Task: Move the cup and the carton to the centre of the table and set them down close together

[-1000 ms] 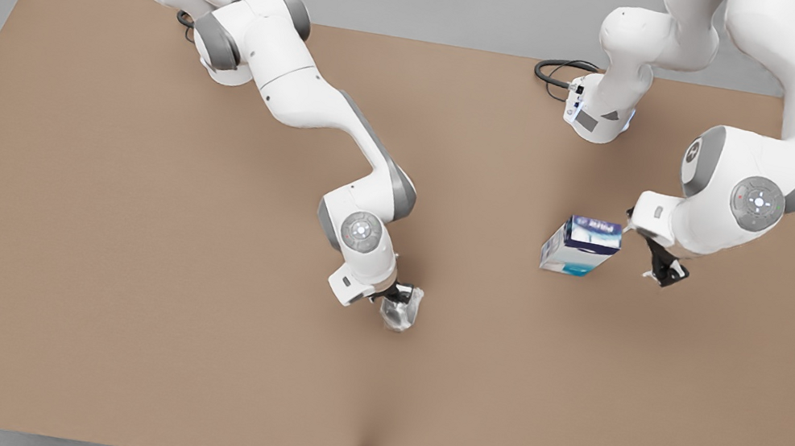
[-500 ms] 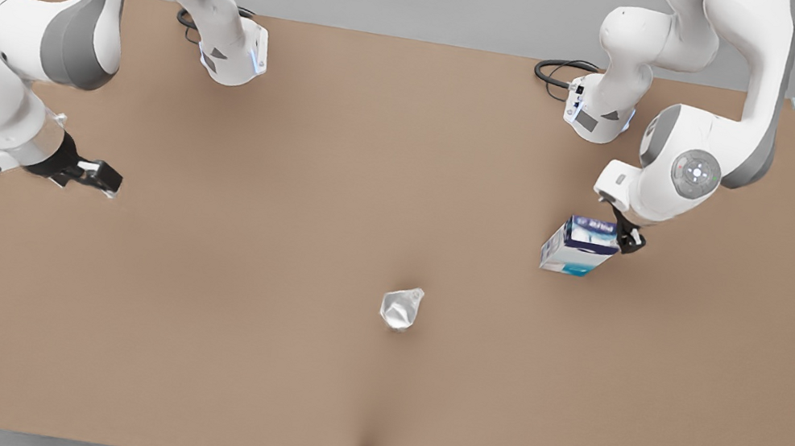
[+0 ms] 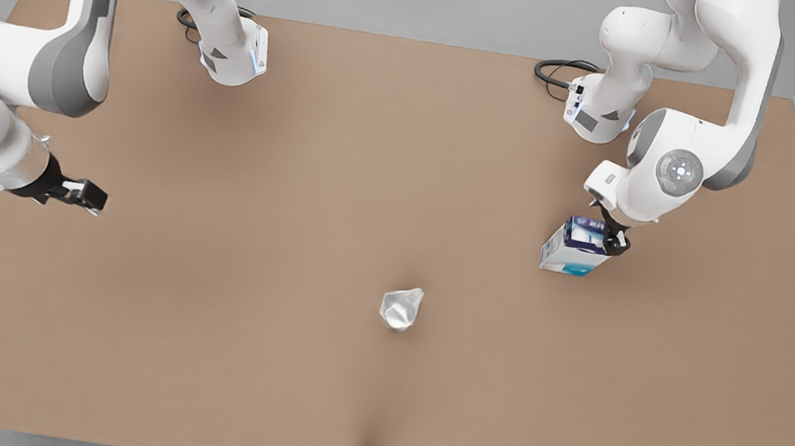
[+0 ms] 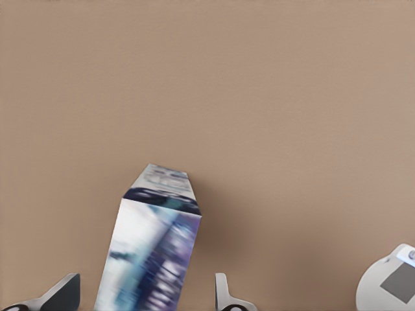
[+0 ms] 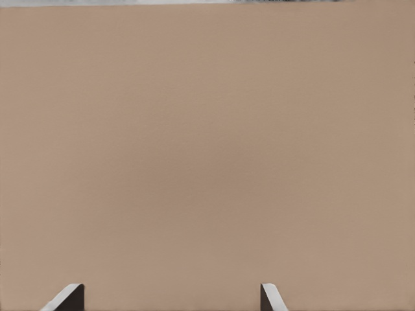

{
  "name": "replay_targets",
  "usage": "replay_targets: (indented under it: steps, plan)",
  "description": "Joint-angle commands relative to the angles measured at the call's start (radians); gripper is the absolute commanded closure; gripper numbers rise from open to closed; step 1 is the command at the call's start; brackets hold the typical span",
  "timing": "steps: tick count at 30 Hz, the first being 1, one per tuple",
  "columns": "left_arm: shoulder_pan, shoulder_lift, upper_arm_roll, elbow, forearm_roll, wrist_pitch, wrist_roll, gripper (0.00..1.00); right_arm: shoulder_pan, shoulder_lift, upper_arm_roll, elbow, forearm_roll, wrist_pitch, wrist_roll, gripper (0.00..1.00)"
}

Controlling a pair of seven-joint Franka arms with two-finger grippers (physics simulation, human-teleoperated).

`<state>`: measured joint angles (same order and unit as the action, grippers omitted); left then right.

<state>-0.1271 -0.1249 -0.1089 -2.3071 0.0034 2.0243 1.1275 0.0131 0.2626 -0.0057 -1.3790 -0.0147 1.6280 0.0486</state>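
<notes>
My left jaws (image 3: 611, 240) stand spread around the carton (image 3: 578, 247), one finger on either side, not yet closed on it. The carton stands upright, well apart from the cup (image 3: 400, 308), which already sits near the middle of the counter (image 3: 258, 362). Next, I judge, comes closing, lifting and carrying the carton beside the cup. My right jaws (image 3: 83, 195) wait open and empty, far from the cup. The counter is plain matte brown; grey floor surrounds it.
</notes>
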Motion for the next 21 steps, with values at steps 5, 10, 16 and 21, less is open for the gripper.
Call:
replay_targets:
  steps: [5, 10, 16, 21]
  plan:
    - [0.000, 0.031, -0.002, 0.000, -0.003, 0.022, -0.002, 0.00, -0.056, 0.001, -0.008, 0.041, 0.059, 0.006, -0.009, 0.00]
    - [0.000, 0.067, -0.002, 0.000, -0.005, 0.051, -0.002, 0.00, -0.048, 0.003, -0.005, 0.041, 0.059, 0.006, -0.010, 0.00]
    - [0.000, 0.102, 0.000, -0.002, -0.006, 0.060, -0.002, 0.00, -0.044, 0.000, 0.001, 0.038, 0.059, -0.010, -0.009, 0.00]
    - [0.000, 0.142, 0.000, -0.002, -0.006, 0.066, -0.011, 0.03, -0.045, -0.005, 0.001, 0.041, 0.061, -0.007, -0.009, 0.00]
